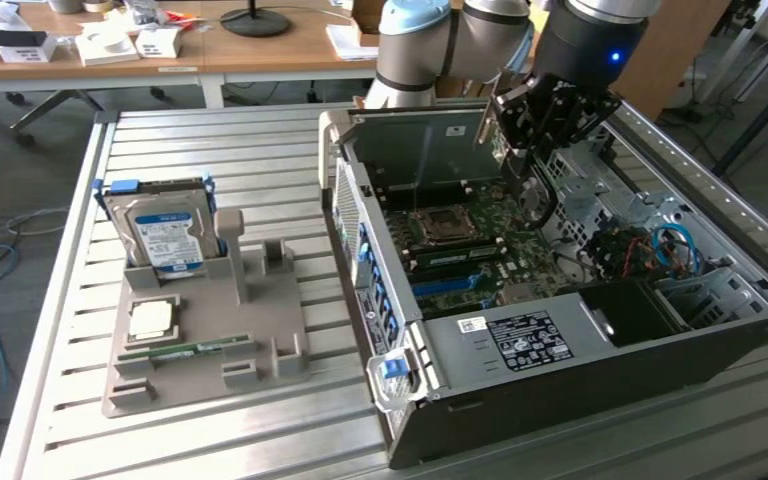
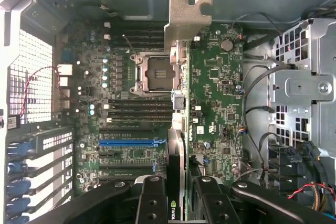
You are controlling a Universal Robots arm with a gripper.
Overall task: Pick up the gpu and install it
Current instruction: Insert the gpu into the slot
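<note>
Holding the gpu (image 2: 177,145) edge-on above the motherboard (image 2: 220,87), jaws clamped on its two flat faces near one end. Hangs over the board inside the open computer case (image 1: 598,400); appears clear of every slot, though the lower edge is hidden. Carries its silvery bracket (image 2: 187,20) at the end far from the jaws, toward the case wall beyond the CPU socket (image 2: 157,72). Runs crosswise to the blue expansion slot (image 2: 128,142) and the black slots beside it, so judged not lined up for seating. Gripped by the faces, presumably to leave the contact edge free to meet a slot.

Containers:
- Computer case: lies on its side on the table (image 1: 197,150), side panel off, opening upward, giving the arm (image 1: 451,40) access from above. Holds the motherboard flat on its floor, a boxy power supply (image 1: 531,340) with a black label near the exterior view's lower edge, and metal drive bays with red and blue cables (image 1: 651,250) toward the exterior view's right.
- Grey parts holder (image 1: 271,345): sits on the table, well apart from the case, at the exterior view's left. Keeps a hard drive (image 1: 164,235) upright in a slot, a square processor chip (image 1: 153,318) flat in a recess, and a green memory stick (image 1: 191,350) lying just below the chip.
</note>
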